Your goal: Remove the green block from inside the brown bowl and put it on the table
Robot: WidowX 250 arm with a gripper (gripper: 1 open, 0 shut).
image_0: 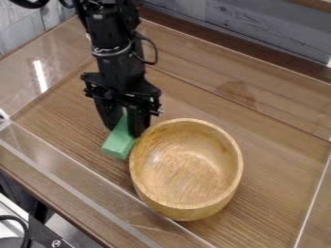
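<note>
The green block [119, 145] stands tilted just left of the brown bowl [230, 145], outside it, with its lower end on or just above the table [253, 92]. My black gripper [126, 129] points straight down over it. Its two fingers sit on either side of the block's upper part and appear shut on it. The bowl is empty, and its far-left rim is close to the block and the right finger. The fingers hide the block's top.
Low clear acrylic walls [52, 165] border the table at the front and left. A grey surface [258, 29] lies beyond the table's back edge. Bare wood stretches behind and to the right of the bowl.
</note>
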